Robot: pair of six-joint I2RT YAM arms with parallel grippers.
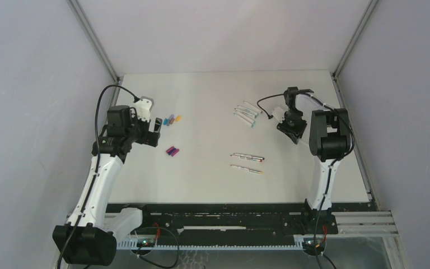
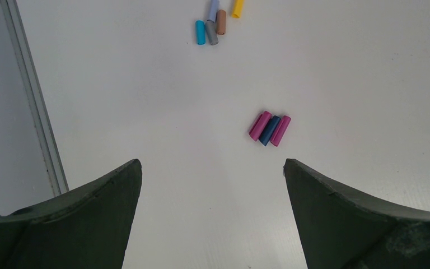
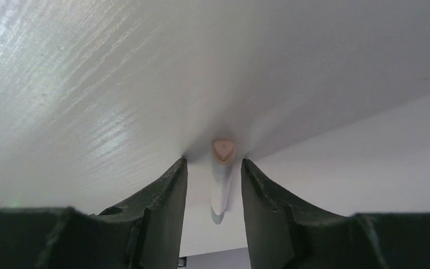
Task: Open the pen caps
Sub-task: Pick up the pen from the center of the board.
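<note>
Right wrist view only: pen (image 3: 221,185), peach end toward camera, sits between fingers of my right hand (image 3: 213,162). Fingers part-spread, slim gap each side, no pinch.
Top view only: bunch of pens (image 1: 246,115) near that hand, pair of pens (image 1: 247,162) lower on bench (image 1: 213,95).
My left hand (image 2: 213,168) spread wide, empty. Three caps (image 2: 269,129) touching side by side just ahead, cluster of caps (image 2: 215,22) beyond.

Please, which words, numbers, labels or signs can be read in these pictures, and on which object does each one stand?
None can be read.
The pens carry small dark marks on their white barrels, too small to read.
The pen caps show no print.
</note>
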